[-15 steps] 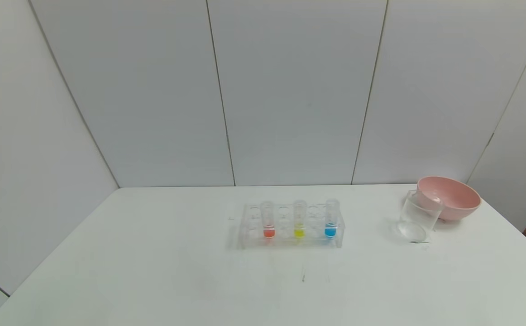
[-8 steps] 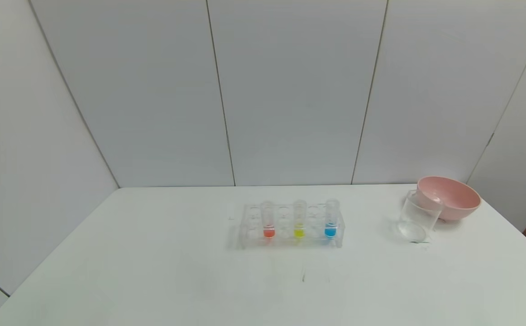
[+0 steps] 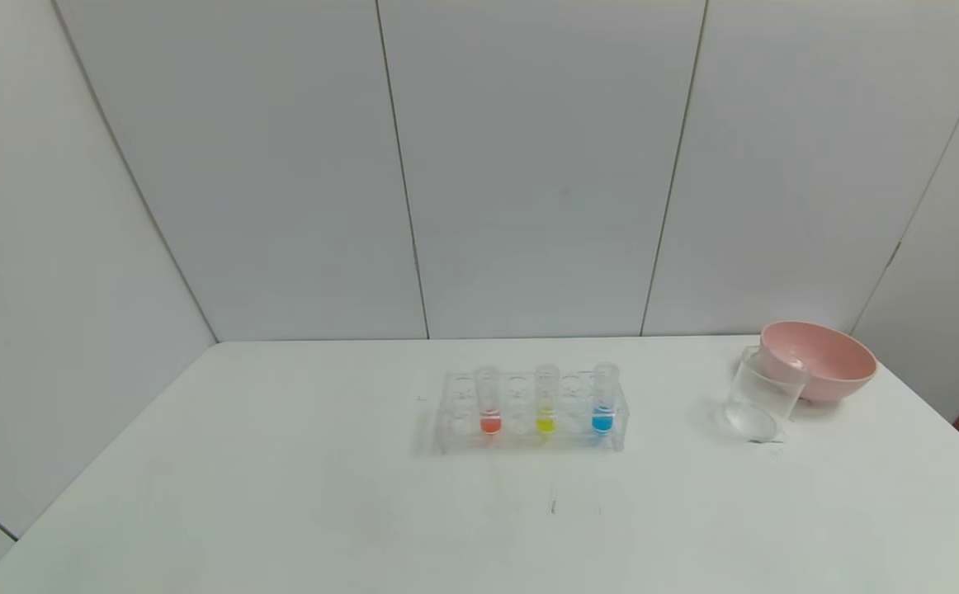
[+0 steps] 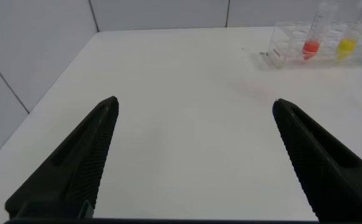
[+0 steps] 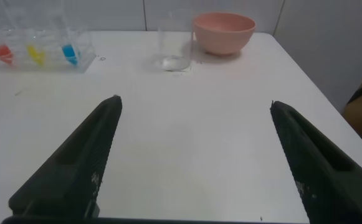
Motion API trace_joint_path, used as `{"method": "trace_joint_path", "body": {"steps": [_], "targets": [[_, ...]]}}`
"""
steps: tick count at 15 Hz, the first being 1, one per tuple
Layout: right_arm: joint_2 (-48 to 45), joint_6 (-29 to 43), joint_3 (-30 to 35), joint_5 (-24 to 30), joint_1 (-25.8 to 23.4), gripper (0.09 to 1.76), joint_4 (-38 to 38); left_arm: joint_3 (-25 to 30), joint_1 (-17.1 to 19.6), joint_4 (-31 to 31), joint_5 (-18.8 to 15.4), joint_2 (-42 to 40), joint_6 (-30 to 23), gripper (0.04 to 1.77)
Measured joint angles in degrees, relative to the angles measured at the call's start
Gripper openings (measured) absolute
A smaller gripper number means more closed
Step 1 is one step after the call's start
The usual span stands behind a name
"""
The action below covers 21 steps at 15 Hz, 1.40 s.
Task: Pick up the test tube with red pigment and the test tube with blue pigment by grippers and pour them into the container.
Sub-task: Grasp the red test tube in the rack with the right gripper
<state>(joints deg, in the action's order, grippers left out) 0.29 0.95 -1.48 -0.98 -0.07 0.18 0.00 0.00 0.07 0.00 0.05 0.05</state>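
- Head view: no claw in sight; on the white bench [image 3: 281, 495], a clear tube rack [image 3: 529, 417] standing mid-surface.
- In the rack, upright: the test tube with red pigment [image 3: 489, 404] at the robot's left end of the trio, a yellow-liquid tube [image 3: 545, 402] between, the test tube with blue pigment [image 3: 603, 400] at the right.
- Well off to the right of the rack, the container [image 3: 762, 400], clear and upright, touching or just in front of a pink bowl [image 3: 818, 359] near the bench's far right corner.
- Against the earlier head pictures: nothing shifted; rack, tubes, container and bowl all in the same spots.
- Left wrist view: left claw [image 4: 193, 155] released, both black fingers [image 4: 84, 162] spread wide, nothing between them, hovering over bare bench.
- Far ahead of that claw and toward its right side: the rack's end, with the red tube and yellow tube showing, only a sliver of blue at the picture's edge.
- Right wrist view: right claw [image 5: 196, 155] released as well, fingers [image 5: 318, 162] wide apart, holding nothing, above bare bench.
- Ahead of this claw, roughly in line with it: the container, with the pink bowl just beyond.
- Ahead and off to the claw's left: the rack with red, yellow and blue tubes, blue nearest this claw.
- Both claws well apart from every tube and from the container.
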Motion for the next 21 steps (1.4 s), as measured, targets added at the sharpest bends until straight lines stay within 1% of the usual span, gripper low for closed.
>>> {"method": "trace_joint_path", "body": {"steps": [3,7,9,10,12,14,16,18,20,21], "targets": [[3.6,0.9,-6.7,-0.1,0.1,1.71,0.1,0.0,0.0,0.0,0.0,0.0,0.0,1.76],[13.9,1.1,-15.8,-0.2,0.5,1.71,-0.8,0.0,0.0,0.0,0.0,0.0,0.0,1.76],[19.6,1.2,-17.9,0.0,0.7,1.71,-3.3,0.0,0.0,0.0,0.0,0.0,0.0,1.76],[22.8,1.3,-18.4,0.7,0.8,1.71,-5.8,0.0,0.0,0.0,0.0,0.0,0.0,1.76],[28.7,2.6,-18.9,4.0,1.8,1.71,-10.4,0.0,0.0,0.0,0.0,0.0,0.0,1.76],[34.6,3.4,-19.1,6.9,3.3,1.71,-12.5,0.0,0.0,0.0,0.0,0.0,0.0,1.76],[40.1,4.8,-19.5,7.8,6.5,1.71,-13.8,0.0,0.0,0.0,0.0,0.0,0.0,1.76],[45.0,8.1,-20.5,7.7,11.5,1.71,-15.6,0.0,0.0,0.0,0.0,0.0,0.0,1.76],[49.6,9.5,-21.6,6.0,16.4,1.71,-16.5,0.0,0.0,0.0,0.0,0.0,0.0,1.76],[51.7,9.6,-22.0,4.0,18.7,1.71,-16.6,0.0,0.0,0.0,0.0,0.0,0.0,1.76]]}}
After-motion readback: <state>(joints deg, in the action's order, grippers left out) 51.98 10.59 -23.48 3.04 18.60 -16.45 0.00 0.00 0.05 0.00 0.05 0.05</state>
